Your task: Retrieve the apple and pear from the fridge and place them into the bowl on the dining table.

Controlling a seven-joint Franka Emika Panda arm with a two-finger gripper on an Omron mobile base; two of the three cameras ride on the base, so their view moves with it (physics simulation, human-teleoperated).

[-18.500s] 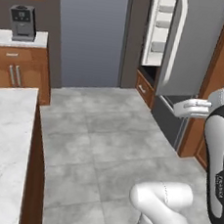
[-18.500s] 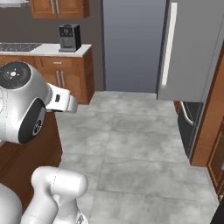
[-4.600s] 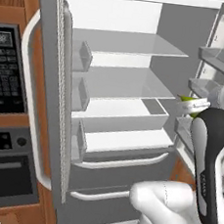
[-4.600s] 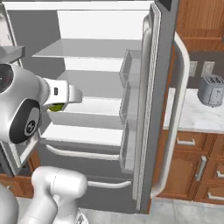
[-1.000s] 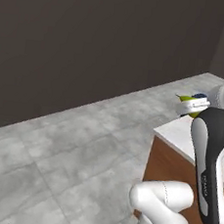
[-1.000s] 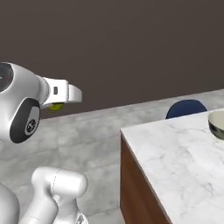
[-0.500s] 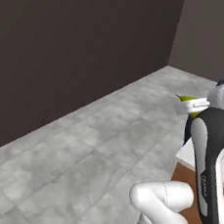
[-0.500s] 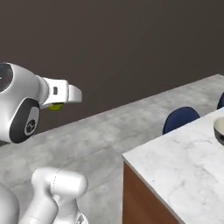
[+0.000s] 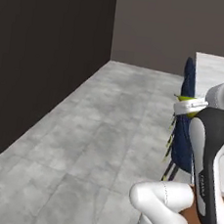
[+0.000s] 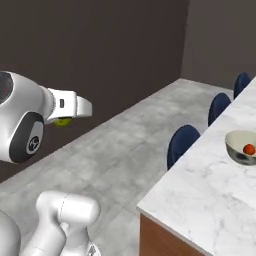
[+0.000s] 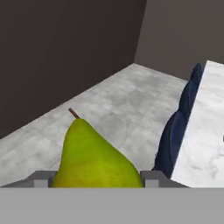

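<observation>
Views have swung w/ the base since a sec ago: table edge now runs close alongside, bowl w/ apple inside. Gripper clamps pear, carried high over floor, well short of bowl. Approach nearly done; drop-off next.

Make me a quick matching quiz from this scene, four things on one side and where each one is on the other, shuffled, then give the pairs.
Things:
1. pear
2. apple
3. bowl
4. blue chairs

Places:
A. on the dining table
B. in the gripper
C. on the floor along the table edge
D. inside the bowl

Pairs: 1-B, 2-D, 3-A, 4-C
</observation>
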